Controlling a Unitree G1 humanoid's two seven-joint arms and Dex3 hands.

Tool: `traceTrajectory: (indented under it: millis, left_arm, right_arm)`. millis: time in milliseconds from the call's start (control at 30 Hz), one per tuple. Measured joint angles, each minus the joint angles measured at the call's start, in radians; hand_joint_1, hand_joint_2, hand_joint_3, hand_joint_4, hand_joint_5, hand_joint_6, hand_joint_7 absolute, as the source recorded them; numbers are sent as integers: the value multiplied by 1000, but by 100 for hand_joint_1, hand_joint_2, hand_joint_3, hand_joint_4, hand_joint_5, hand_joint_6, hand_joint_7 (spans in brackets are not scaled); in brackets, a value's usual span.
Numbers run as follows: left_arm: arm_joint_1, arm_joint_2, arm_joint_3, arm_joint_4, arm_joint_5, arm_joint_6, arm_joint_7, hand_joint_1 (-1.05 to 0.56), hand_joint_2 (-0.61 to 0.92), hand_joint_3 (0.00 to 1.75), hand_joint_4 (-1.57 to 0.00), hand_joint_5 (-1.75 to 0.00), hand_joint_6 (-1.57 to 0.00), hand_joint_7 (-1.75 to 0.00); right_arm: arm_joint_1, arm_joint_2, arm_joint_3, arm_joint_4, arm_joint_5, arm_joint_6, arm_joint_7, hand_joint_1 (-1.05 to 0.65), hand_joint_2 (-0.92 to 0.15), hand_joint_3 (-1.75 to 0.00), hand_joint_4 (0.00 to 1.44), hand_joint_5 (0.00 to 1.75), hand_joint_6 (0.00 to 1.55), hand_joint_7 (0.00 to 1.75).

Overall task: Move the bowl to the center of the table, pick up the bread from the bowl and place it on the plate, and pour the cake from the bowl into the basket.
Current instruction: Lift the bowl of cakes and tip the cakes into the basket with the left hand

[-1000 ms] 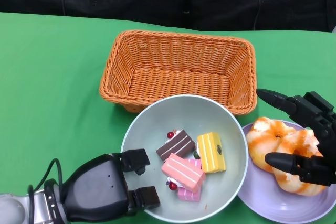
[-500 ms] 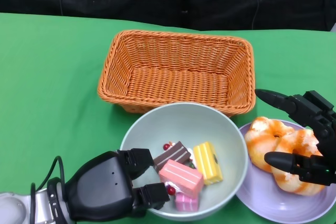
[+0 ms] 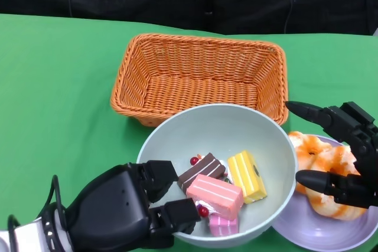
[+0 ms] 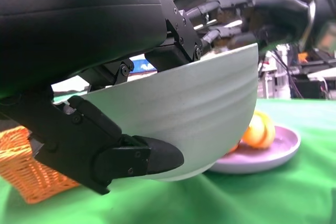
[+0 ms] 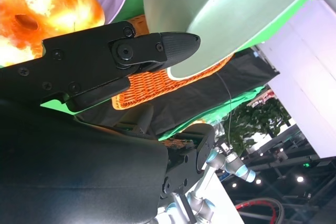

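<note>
L hand point(image 3: 127, 213), lower left of head view: gripping near rim of the pale green bowl point(image 3: 236, 128), fingers over the lip and into the bowl, more fingers under the outer wall per L wrist view point(image 4: 131, 158); bowl looks lifted clear of the green table point(image 3: 53, 87) there, base off the cloth. Bowl contents, centre-low of frame: choc cake slice point(image 3: 201, 171), pink cake slice point(image 3: 214, 193), yellow cake slice point(image 3: 247, 175), a smaller pink piece below and red cherry bits; none spilled. Wicker basket point(image 3: 201, 78), upper centre: nothing seen inside it, near edge just behind bowl's far rim. Lilac plate point(image 3: 319, 228), lower right: partly under bowl's right rim, bread point(image 3: 322, 166) lying on it, glazed orange. R hand point(image 3: 342, 157), right edge: fingers spread apart above the bread, holding nothing; not clear whether it touches the bread. Assessment: bread step appears done; step in hand is the pour, lift phase. Next move, in my judgement: carry bowl fwd over basket interior, then tip far rim down so cakes slide in. Needs firm rim grip and clearance from the plate.
</note>
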Motion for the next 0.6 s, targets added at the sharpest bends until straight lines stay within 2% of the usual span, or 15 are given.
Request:
traceTrajectory:
  millis: [167, 267, 467, 533, 567, 600]
  left_arm:
    - [41, 2, 75, -79, -81, -14, -140, -28, 23, 125, -106, -175, -82, -175]
    - [65, 5, 115, -120, -89, -20, -203, -34, 33, 111, -105, -175, -85, -168]
    - [95, 2, 179, -140, -109, -48, -258, -32, 35, 109, -104, -175, -85, -168]
    - [99, -7, 197, -143, -117, -54, -269, -31, 33, 109, -104, -175, -85, -169]
    - [102, -11, 204, -147, -124, -57, -275, -31, 31, 113, -104, -175, -82, -172]
    - [103, -16, 212, -151, -139, -60, -285, -31, 30, 115, -104, -175, -82, -173]
  right_arm:
    - [1, 50, -13, -9, -35, 60, -70, -36, -92, -22, 12, 97, 17, 54]
    - [1, 76, -30, -19, -34, 109, -91, -38, -92, -31, 10, 101, 16, 56]
    - [1, 106, -52, -25, -11, 146, -128, -32, -91, -30, 15, 110, 23, 63]
    - [0, 114, -54, -24, 6, 148, -133, -23, -84, -35, 24, 118, 32, 73]
    - [-2, 119, -58, -20, 17, 144, -137, -10, -70, -58, 44, 122, 48, 85]
    - [-8, 124, -63, -9, 33, 135, -142, -5, -59, -76, 52, 124, 54, 90]
